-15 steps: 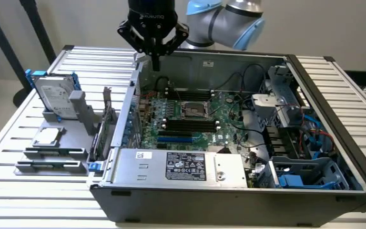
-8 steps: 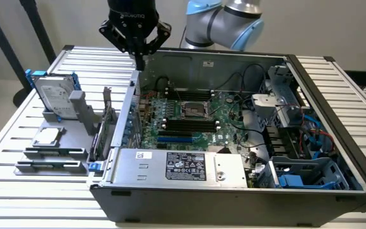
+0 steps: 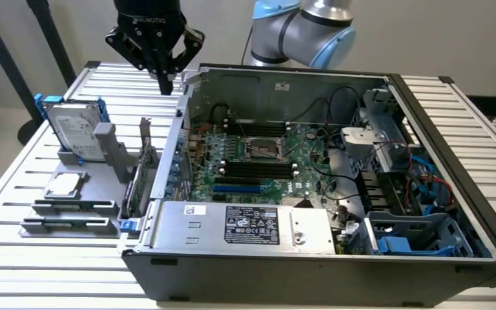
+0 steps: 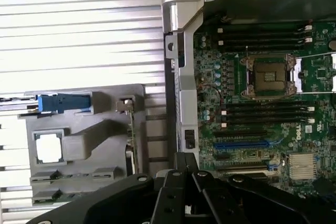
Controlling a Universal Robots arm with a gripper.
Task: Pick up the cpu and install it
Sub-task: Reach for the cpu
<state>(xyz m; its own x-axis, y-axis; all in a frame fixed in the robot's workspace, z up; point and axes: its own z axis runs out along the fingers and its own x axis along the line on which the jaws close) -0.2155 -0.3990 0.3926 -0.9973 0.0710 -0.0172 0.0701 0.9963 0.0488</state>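
The cpu [image 3: 64, 185] [image 4: 49, 147], a small square chip with a silver-grey top, lies flat in a grey holder stand [image 3: 84, 194] at the exterior view's left. My black gripper [image 3: 166, 85] [image 4: 181, 163] hangs high above the table near the back left corner of the open computer case [image 3: 317, 258], well away from the chip, shut with nothing in it. On the green motherboard [image 3: 265, 161] the open cpu socket [image 3: 263, 149] [image 4: 269, 75] sits bare between the black memory slots.
A silver hard drive in a blue bracket [image 3: 74, 132] stands upright at the back of the holder stand. The case wall [image 4: 181, 77] separates the stand from the motherboard. Cables, a power supply [image 3: 248, 226] and drive bays [image 3: 403, 194] fill the case's other sides.
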